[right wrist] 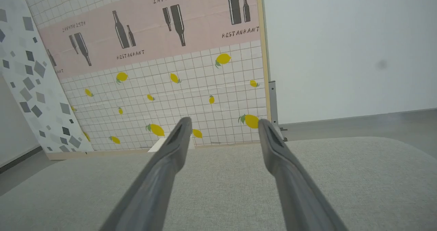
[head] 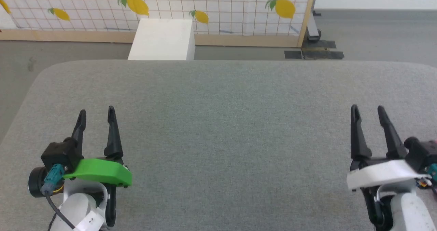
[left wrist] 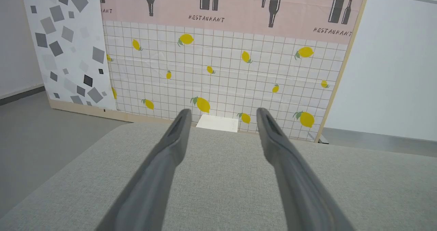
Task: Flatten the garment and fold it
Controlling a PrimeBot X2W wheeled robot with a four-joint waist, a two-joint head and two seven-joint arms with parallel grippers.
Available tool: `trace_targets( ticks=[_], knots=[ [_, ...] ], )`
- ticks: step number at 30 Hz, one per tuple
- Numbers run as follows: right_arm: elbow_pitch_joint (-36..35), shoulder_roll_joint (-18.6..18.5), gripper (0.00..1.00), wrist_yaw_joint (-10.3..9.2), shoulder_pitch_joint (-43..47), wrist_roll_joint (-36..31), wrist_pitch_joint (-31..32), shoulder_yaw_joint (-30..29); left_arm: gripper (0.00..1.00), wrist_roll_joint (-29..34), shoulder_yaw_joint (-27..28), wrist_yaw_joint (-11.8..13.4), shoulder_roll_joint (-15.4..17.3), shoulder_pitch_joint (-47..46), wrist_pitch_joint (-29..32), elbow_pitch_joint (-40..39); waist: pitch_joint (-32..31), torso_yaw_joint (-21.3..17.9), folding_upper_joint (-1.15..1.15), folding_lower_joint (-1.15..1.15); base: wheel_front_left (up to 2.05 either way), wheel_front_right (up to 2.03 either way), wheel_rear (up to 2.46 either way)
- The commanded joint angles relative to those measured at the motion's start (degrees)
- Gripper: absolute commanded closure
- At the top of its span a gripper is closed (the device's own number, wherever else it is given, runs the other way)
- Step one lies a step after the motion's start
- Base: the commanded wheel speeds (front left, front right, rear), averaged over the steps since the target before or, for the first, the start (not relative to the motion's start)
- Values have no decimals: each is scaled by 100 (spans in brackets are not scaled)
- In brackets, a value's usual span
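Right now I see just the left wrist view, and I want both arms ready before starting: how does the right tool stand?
Observer: The right tool is open, over the grey padded surface near its right side.
Operator: Does it hold anything?
Observer: No, nothing lies between its fingers in the right wrist view.
Operator: How do I tell the arms apart from above?
Observer: The left tool carries a green cover; the right one a white cover.
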Motion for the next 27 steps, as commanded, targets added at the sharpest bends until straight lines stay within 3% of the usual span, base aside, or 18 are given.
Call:
trace_targets(
  ticks=[1,16,27],
  knots=[
    [35,-1,0,-9,113,4,-55,37,0,-10,-27,-56,5,80,-40,48,-103,62,0,0,0,0,0],
    [282,-1,0,-9,623,-67,40,82,0,-150,-316,-397,-134,193,-38,639,-199,22,0,0,0,0,0],
    [344,-1,0,-9,595,-6,100,83,0,-212,-409,-375,-232,229,-9,924,-197,23,0,0,0,0,0]
  ],
)
